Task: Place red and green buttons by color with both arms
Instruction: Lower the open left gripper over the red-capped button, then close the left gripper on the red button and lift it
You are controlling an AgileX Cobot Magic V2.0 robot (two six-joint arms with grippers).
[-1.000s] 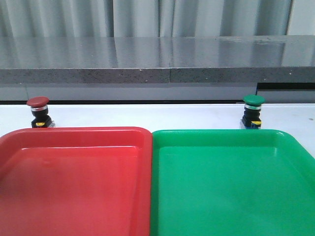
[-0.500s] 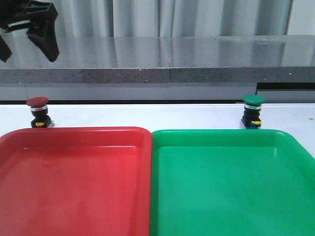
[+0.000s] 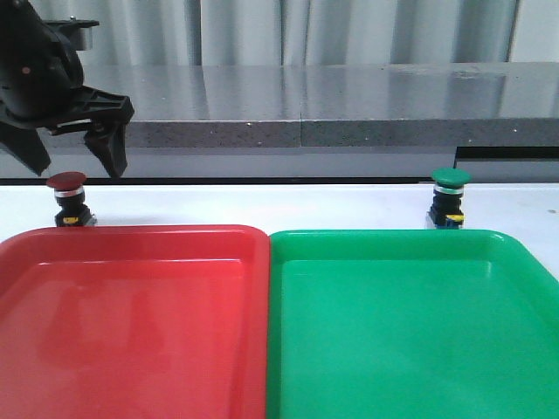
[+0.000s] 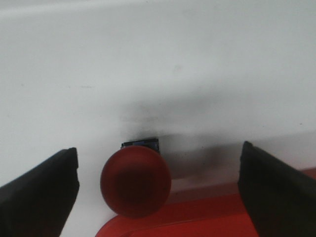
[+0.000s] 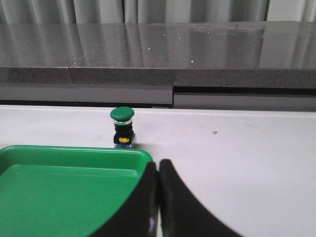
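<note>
Left black two-finger gripper (image 3: 74, 161): fingers spread wide, holding nothing, touching nothing. It hangs directly above the small dark-red mushroom-cap push button (image 3: 67, 182), one finger to each side of the cap and clear of it. In the left wrist view the same button (image 4: 136, 180) sits between the two fingers (image 4: 38, 193), apart from both; its body is almost wholly hidden under the cap, only a dark edge showing behind it.

Right black gripper (image 5: 158, 207): fingers pressed together, empty. The small green mushroom-cap push button (image 5: 122, 114), with silver collar, black body and yellow tab, stands well ahead of it on the white table (image 5: 247, 148), just beyond the far rim of the flat green plastic tray (image 5: 64, 182). This gripper does not appear in the front view.

Red button stands just behind the far rim of the flat red plastic tray (image 3: 131, 314). Both trays are cut off by the front view's lower edge.

No legible writing or brand marks.
</note>
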